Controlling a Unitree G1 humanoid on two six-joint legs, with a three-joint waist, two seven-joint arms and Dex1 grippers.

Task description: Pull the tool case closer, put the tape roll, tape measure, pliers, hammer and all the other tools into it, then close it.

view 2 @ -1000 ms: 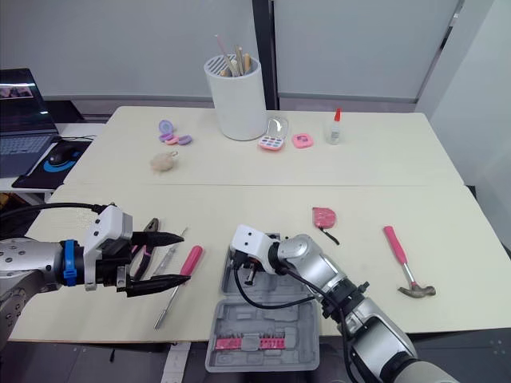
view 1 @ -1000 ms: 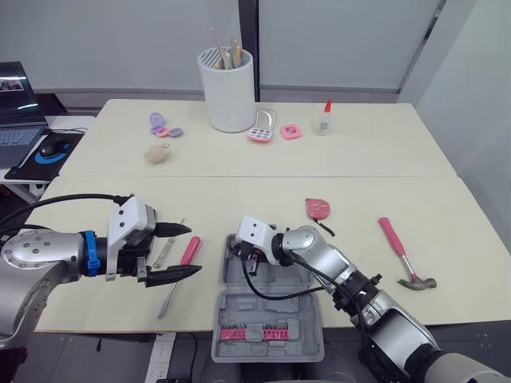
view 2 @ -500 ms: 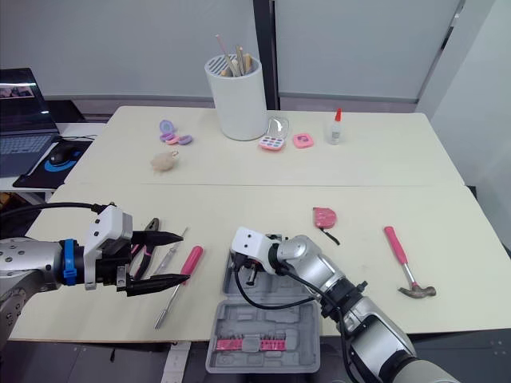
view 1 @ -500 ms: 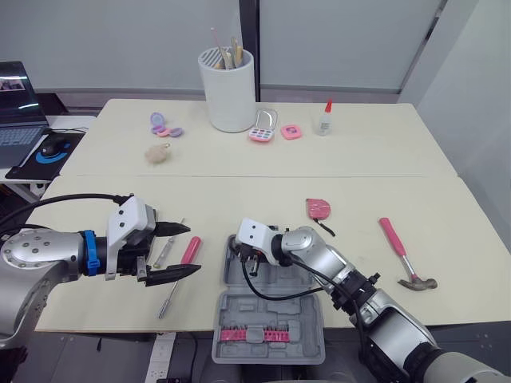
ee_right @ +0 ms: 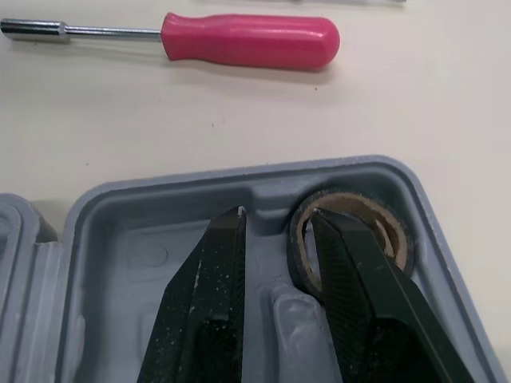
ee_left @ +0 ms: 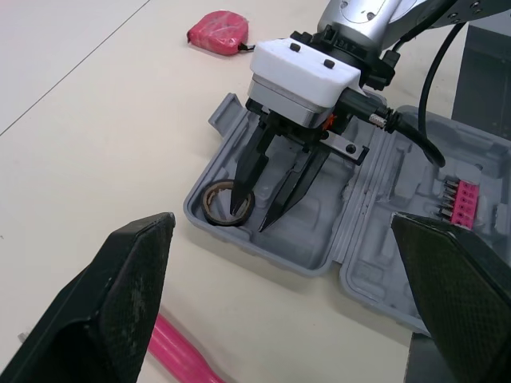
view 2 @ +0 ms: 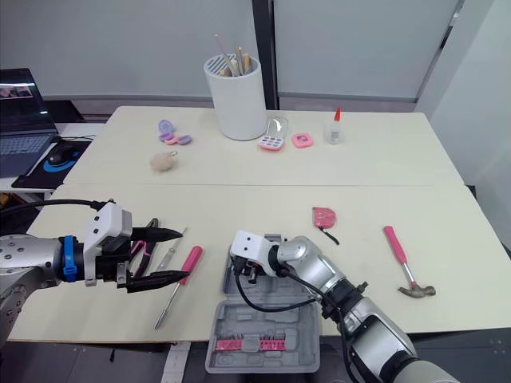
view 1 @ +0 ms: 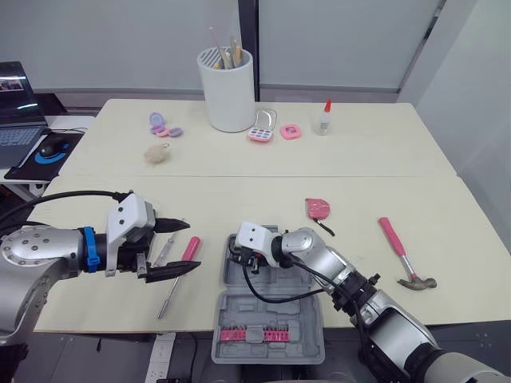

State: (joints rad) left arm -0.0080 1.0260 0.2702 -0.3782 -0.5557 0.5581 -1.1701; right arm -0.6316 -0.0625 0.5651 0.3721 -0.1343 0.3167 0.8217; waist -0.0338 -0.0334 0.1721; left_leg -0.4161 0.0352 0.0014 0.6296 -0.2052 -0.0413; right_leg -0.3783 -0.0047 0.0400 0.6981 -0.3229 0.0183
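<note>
Right tool [ee_left: 251,217] had dipped a shade lower into the case [view 1: 279,307] over the last second; left tool [view 1: 192,246] had barely shifted. Nothing lying on the desk [view 1: 359,159] had changed place.

Case lay open and flat, its near half reaching past the desk's front edge, with a row of pink bits [view 1: 243,334] in that half.

Tape roll [ee_right: 351,199] sat in the far-left corner pocket of the case, tilted against the pocket wall.

Right tool pointed down into that same pocket. Fingers slightly apart and straddling the roll's wall: one tip inside the ring, the other outside it, with a gap showing between the outer finger and the roll. Not pinched.

Left tool hovered off the case's left side, above the desk, fingers spread wide and holding nothing.

Screwdriver [view 1: 189,250], pink-handled, lay just beside the case's left wall, partly under the left tool.

Pliers [view 2: 137,251] lay further left of the case, mostly hidden behind the left tool.

Tape measure [view 1: 318,208], pink, rested a little beyond the case's far-right corner.

Hammer [view 1: 399,251], pink-handled, lay well off the case's right side, head toward the desk's front edge.
</note>
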